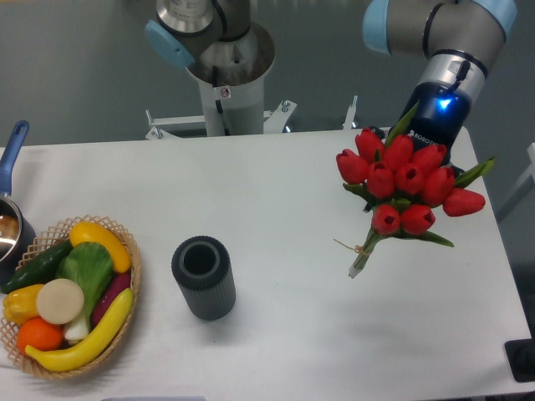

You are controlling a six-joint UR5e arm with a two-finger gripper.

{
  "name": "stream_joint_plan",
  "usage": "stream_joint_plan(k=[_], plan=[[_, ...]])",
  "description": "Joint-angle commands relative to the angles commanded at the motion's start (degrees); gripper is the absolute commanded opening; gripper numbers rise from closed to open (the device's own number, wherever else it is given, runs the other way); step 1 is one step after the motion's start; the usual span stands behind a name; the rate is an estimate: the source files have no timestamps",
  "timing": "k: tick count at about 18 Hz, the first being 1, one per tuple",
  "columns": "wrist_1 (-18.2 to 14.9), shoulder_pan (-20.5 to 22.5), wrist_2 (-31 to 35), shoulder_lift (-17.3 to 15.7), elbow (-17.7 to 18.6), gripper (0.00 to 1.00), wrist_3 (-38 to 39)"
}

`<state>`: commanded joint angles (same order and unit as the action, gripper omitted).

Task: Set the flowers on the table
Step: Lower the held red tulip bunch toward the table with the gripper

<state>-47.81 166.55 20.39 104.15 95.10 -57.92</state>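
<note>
The flowers (407,181) are a bunch of red tulips with green leaves, their stems tied with thin string, at the right of the white table (276,192). The bunch hangs tilted, with the blooms up by the arm's wrist and the stem ends (358,266) pointing down-left, well above the tabletop. My gripper (428,144) comes down from the upper right with a blue light on its wrist. Its fingers are hidden behind the blooms, and it appears shut on the bunch near the top of the stems.
A dark ribbed cylindrical vase (203,276) stands near the table's middle front. A wicker basket of vegetables (67,296) sits at the front left, with a blue-handled pot (10,209) behind it. The robot base (224,75) stands at the far edge.
</note>
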Motion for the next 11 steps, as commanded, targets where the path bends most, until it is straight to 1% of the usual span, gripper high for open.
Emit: stream_joint_plan(k=[2,9,11], plan=[[0.1,-0.1,0.0,-0.2,1.2,0.45,-2.2],[0.0,0.0,0.2,-0.3,1.1,0.45,-2.6],[0.0,0.0,1.4,-0.3,0.9,0.45,-2.6]])
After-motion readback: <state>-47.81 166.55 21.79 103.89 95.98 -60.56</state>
